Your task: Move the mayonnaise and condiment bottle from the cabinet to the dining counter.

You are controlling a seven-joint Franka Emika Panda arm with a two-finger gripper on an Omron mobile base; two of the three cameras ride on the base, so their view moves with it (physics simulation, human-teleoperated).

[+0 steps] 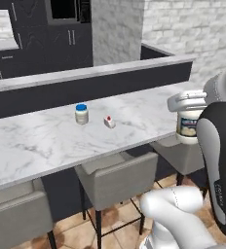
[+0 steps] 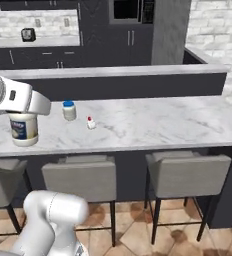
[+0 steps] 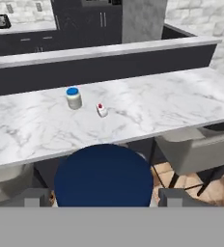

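The mayonnaise [image 1: 188, 127], a white jar with a blue label band, hangs under my gripper [image 1: 187, 113], which is shut on it from above. This is at the near right edge of the dining counter [image 1: 47, 141]. The right base view has the mayonnaise [image 2: 23, 131] below my gripper [image 2: 23, 116], over the left front edge of the dining counter [image 2: 163, 120]. Its dark navy lid [image 3: 103, 176] sits between my gripper's [image 3: 104, 197] tips in the hand view. I cannot tell if the jar touches the slab. The black cabinet [image 1: 71, 36] stands far behind. The condiment bottle is in view.
A cream jar with a bright blue lid [image 1: 81, 114] stands mid-counter, and a small white bottle with a red cap [image 1: 109, 122] lies next to it. A raised black ledge [image 1: 85, 85] runs along the back. Grey stools [image 1: 117, 177] are tucked under the front edge.
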